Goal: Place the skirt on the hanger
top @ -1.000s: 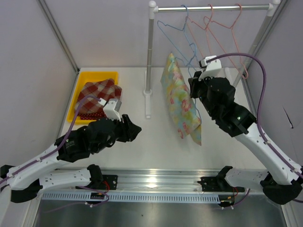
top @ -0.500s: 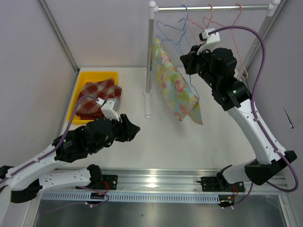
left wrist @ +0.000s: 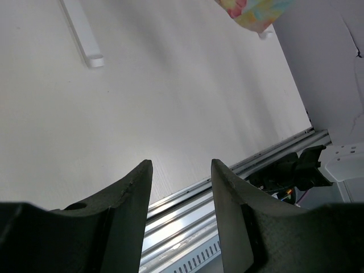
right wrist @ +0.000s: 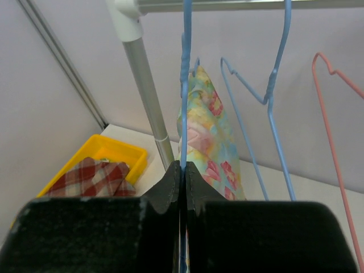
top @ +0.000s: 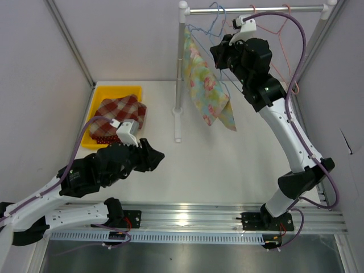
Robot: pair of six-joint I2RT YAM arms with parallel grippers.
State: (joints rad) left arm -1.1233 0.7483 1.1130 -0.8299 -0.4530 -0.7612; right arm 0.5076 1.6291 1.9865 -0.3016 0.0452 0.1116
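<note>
At the left of the top view, a yellow plastic tray sits on the white bench. A red-and-cream checked cloth is bundled inside it. Below the tray, in the lower left of that frame, the left jaws are about half open with nothing between them. In the left wrist view they hang over bare bench, with one corner of the skirt just inside the top edge.

Right of the tray stands the grey metal upright post of a clothes rack. Its horizontal rail runs along the top of the frame.

The floral patchwork skirt, in yellow, pink and blue, hangs at upper centre, just right of the post and clear of the bench. It is carried on a blue wire hanger.

The right jaws are at the top of the frame, close under the rail and just right of the skirt. They are pinched fully together on that hanger's wire. The wire rises to the rail, but I cannot tell whether its hook rests there.

Further right in the right wrist view hang a second blue wire hanger and a pink wire hanger.
</note>
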